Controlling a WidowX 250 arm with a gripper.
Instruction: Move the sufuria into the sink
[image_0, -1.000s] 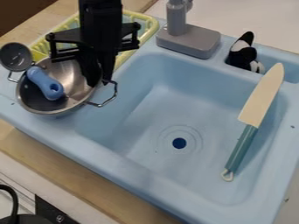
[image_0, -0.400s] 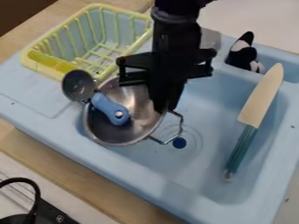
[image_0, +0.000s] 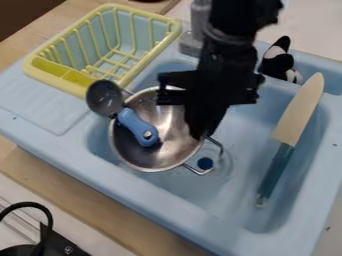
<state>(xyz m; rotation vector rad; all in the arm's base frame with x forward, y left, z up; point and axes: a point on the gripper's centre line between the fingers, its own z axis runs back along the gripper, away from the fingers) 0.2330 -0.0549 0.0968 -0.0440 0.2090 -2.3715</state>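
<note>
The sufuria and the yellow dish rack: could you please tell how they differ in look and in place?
The sufuria is round and shiny metal; the dish rack is roughly rectangular, yellow and slatted. The sufuria is at the basin of the sink, while the dish rack stands beside the basin. Both are open at the top.

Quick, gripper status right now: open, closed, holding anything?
Gripper: closed, holding the pot by its rim.
</note>
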